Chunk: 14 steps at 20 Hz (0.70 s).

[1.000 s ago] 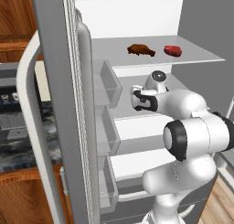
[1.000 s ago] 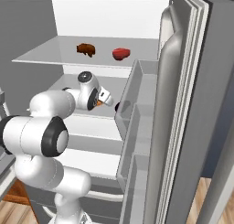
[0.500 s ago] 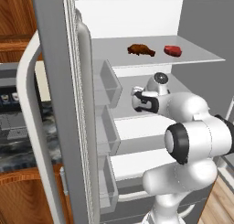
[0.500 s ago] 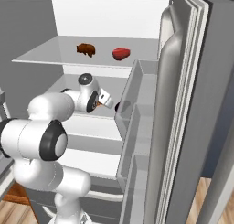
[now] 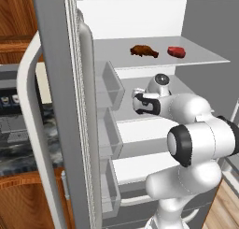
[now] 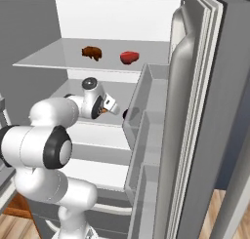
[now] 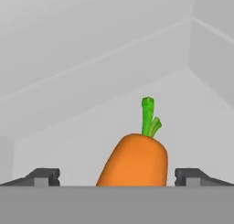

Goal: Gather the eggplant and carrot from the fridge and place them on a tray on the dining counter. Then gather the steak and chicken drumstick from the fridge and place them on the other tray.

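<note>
The fridge (image 5: 60, 106) stands open. On its middle shelf lies the carrot (image 7: 135, 159), orange with a green tip, directly between the two spread fingertips (image 7: 43, 176) of my gripper (image 7: 117, 177), which is open and holds nothing. In the base views my hand (image 5: 142, 104) (image 6: 108, 106) reaches in over that shelf. The chicken drumstick (image 5: 143, 50) (image 6: 91, 52) and the red steak (image 5: 176, 51) (image 6: 129, 57) lie on the upper shelf (image 6: 49, 57). A small dark rounded shape, the eggplant (image 6: 125, 114), peeks out beside the door bin.
The left door with its bins (image 5: 112, 88) stands close on my left, and the right door with its bins (image 6: 146, 116) on my right. A dark marbled counter top (image 5: 23, 148) over a wood base lies past the left door.
The arm has shifted only slightly over the middle shelf. The jaws stay open.
</note>
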{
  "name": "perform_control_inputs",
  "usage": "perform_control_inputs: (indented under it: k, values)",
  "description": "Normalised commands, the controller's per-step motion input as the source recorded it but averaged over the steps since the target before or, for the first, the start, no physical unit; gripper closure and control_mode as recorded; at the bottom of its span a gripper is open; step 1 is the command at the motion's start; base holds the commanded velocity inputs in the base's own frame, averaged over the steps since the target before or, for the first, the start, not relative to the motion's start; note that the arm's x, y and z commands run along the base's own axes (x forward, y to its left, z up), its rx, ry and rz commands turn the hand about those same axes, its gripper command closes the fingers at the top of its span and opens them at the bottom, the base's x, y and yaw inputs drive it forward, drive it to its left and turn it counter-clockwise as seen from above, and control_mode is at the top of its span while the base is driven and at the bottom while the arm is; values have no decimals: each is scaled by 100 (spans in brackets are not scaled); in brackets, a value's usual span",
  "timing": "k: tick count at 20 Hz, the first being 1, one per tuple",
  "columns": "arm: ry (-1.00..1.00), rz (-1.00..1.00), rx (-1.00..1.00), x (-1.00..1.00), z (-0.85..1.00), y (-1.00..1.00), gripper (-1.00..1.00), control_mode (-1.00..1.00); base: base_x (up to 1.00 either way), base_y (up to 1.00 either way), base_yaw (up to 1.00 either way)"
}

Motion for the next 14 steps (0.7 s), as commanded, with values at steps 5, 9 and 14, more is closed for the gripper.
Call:
perform_control_inputs:
  k: [5,9,14]
  values:
    - [2,0,0,-3,-19,32,100,-100,0,0,0]
    - [3,0,0,0,-17,13,100,-100,0,0,0]
    - [6,0,0,0,-13,0,100,-100,0,0,0]
